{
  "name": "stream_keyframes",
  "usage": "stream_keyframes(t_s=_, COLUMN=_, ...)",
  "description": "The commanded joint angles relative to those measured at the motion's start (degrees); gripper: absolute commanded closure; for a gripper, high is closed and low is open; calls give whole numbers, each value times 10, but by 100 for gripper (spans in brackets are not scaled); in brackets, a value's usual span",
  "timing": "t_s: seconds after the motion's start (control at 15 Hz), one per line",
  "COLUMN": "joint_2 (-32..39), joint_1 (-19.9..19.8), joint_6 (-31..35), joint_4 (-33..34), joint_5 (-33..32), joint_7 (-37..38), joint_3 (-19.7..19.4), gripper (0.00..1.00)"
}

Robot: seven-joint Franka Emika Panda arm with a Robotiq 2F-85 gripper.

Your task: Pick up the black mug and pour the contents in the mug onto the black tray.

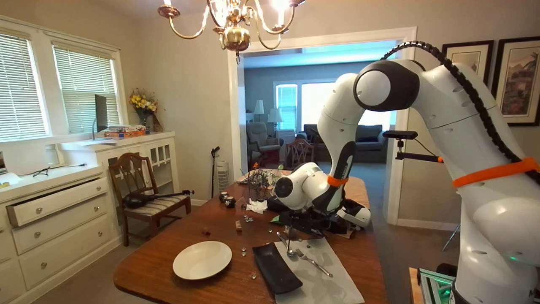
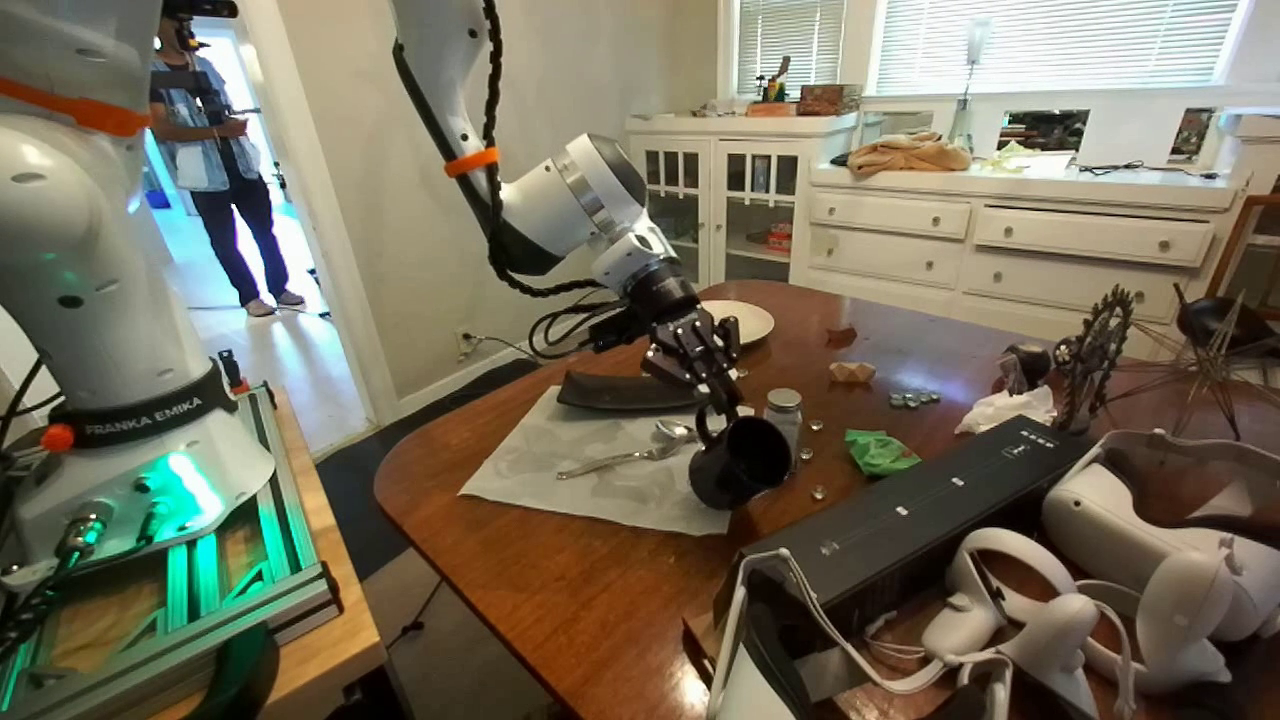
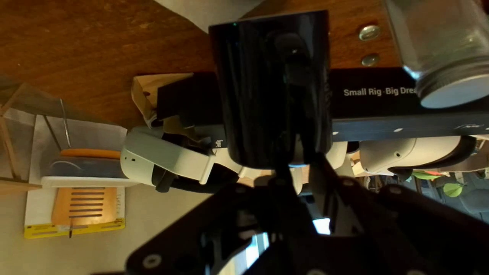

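The black mug (image 2: 735, 470) hangs tilted from my gripper (image 2: 722, 398), its opening facing sideways. My fingers look closed on its handle. The mug looks just above the table, though the gap is hard to judge. In the wrist view the mug (image 3: 267, 91) fills the middle, with my dark fingertips (image 3: 300, 164) against it; its contents do not show. The black tray (image 1: 276, 269) lies empty, partly on the white sheet; it also shows behind the gripper in an exterior view (image 2: 620, 392). The mug is hard to make out beneath the arm in that exterior view where the tray is nearest.
A spoon (image 2: 675, 430) and fork (image 2: 620, 460) lie on the white sheet (image 2: 560, 500). A glass jar (image 2: 785, 415) stands right beside the mug. A long black box (image 2: 900, 510) and white headsets (image 2: 1130, 540) lie nearby. The white plate (image 1: 202, 260) sits beyond the tray.
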Motion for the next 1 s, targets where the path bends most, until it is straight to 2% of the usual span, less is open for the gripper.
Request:
stream_keyframes(t_s=0.0, joint_2=-9, joint_1=-22, joint_6=-17, joint_4=-18, joint_5=-24, joint_7=51, joint_3=30, gripper=95)
stream_keyframes(t_s=0.47, joint_2=-32, joint_1=-22, joint_6=-19, joint_4=-56, joint_5=-34, joint_7=69, joint_3=61, gripper=95)
stream_keyframes(t_s=0.8, joint_2=-53, joint_1=-24, joint_6=-6, joint_4=-88, joint_5=-15, joint_7=43, joint_3=87, gripper=95)
stream_keyframes(t_s=0.87, joint_2=-55, joint_1=-25, joint_6=-5, joint_4=-93, joint_5=-10, joint_7=37, joint_3=91, gripper=62)
stream_keyframes(t_s=0.93, joint_2=-57, joint_1=-26, joint_6=-5, joint_4=-97, joint_5=-7, joint_7=33, joint_3=94, gripper=53)
